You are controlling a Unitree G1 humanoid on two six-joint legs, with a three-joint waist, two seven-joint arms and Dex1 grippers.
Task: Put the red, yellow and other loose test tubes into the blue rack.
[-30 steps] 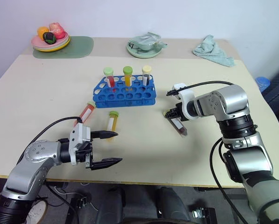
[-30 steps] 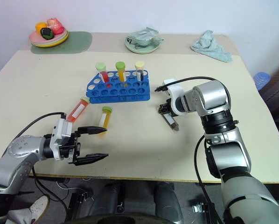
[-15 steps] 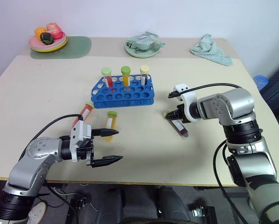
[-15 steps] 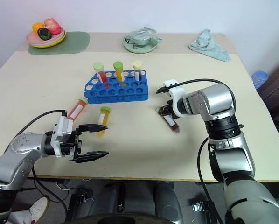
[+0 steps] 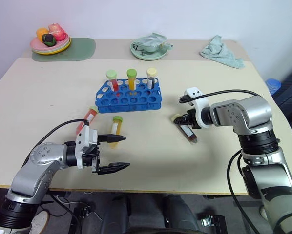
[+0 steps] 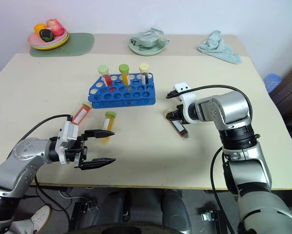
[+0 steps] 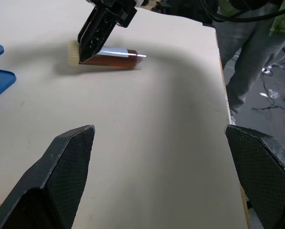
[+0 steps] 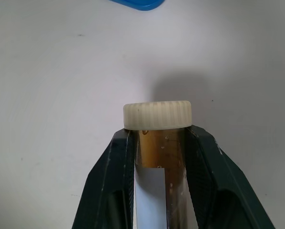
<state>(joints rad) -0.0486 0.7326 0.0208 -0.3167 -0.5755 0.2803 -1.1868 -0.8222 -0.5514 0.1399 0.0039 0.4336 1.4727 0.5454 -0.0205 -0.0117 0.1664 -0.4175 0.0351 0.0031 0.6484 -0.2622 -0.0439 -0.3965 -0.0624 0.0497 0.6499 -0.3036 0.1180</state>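
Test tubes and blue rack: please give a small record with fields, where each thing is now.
rack: blue rack, three capped tubes upright in its back row
brown tube: dark brown tube, cream cap, gripped just below the cap by right pincer
red tube: red tube lying on table
yellow tube: yellow tube lying beside it
left pincer: left pincer open, holding nothing

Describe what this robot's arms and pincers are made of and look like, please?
Both arms are chunky silver-grey metal segments joined by black rings, with a thin black cable looping along each. The left gripper has two tapered, textured black fingers on a white block. The right gripper sits behind a white wrist collar.
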